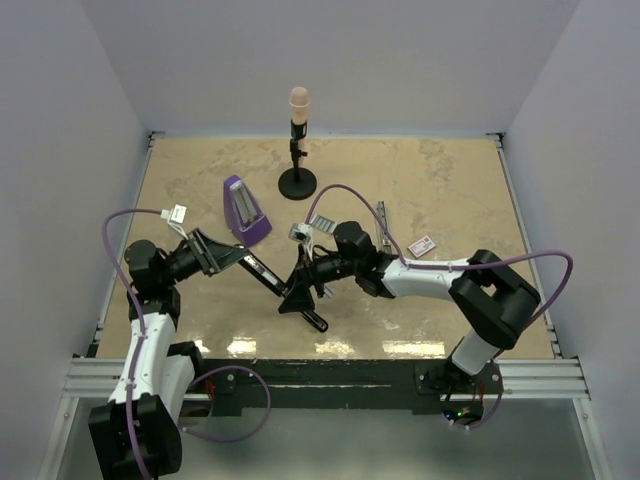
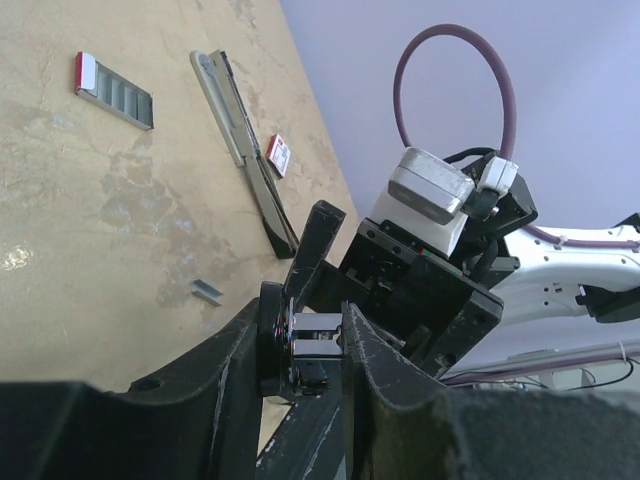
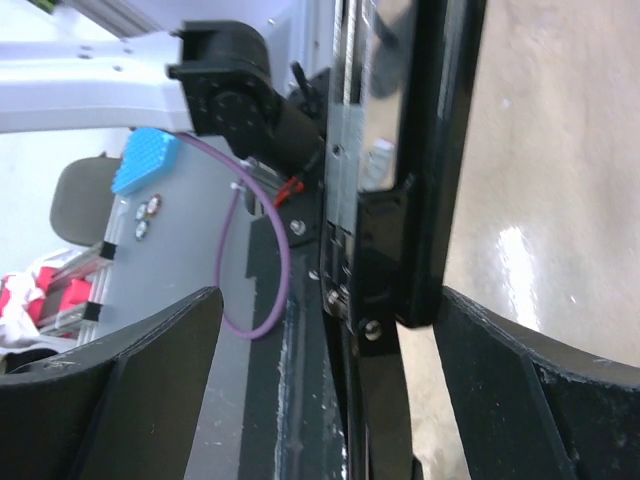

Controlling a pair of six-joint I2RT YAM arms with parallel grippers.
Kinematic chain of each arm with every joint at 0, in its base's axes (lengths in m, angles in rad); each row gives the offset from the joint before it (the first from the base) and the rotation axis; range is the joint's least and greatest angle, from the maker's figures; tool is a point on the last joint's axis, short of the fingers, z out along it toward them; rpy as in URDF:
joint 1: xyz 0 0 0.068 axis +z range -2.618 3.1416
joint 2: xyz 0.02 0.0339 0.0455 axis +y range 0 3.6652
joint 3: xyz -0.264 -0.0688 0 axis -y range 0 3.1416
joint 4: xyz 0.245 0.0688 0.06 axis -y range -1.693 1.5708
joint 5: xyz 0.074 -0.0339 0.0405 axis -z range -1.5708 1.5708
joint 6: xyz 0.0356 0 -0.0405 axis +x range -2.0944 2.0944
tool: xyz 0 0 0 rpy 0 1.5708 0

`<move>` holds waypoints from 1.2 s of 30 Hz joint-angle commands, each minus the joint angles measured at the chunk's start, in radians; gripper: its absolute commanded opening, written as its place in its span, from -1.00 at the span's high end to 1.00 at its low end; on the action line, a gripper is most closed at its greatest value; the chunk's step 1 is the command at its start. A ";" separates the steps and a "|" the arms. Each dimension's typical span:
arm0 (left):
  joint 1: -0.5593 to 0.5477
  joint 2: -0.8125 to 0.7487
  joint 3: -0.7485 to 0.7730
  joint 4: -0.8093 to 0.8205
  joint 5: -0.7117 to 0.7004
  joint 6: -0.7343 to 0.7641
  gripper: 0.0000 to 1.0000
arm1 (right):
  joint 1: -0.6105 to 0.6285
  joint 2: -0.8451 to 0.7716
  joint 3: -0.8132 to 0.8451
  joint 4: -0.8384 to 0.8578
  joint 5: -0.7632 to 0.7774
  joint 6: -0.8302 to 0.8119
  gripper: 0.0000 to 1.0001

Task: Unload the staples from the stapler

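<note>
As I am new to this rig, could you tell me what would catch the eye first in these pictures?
A long black and grey-metal stapler sits at the centre of the top view, clamped in the left gripper, with the right gripper open around it. Behind it are a small ridged silver-grey strip of staples and a purple wedge-shaped object.

White arms [image 1: 425, 277], black fingers [image 3: 150, 390], looping purple cables [image 1: 345, 190].
</note>
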 commanded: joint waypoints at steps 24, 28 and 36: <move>-0.006 0.002 -0.002 0.068 0.030 -0.016 0.51 | -0.078 0.011 -0.123 0.603 0.013 0.380 1.00; -0.006 0.014 0.016 0.022 0.018 0.017 -0.04 | -0.091 -0.014 -0.144 0.585 0.033 0.368 1.00; -0.008 0.028 0.081 -0.079 -0.018 0.089 -0.70 | -0.121 -0.102 -0.147 0.345 0.125 0.245 1.00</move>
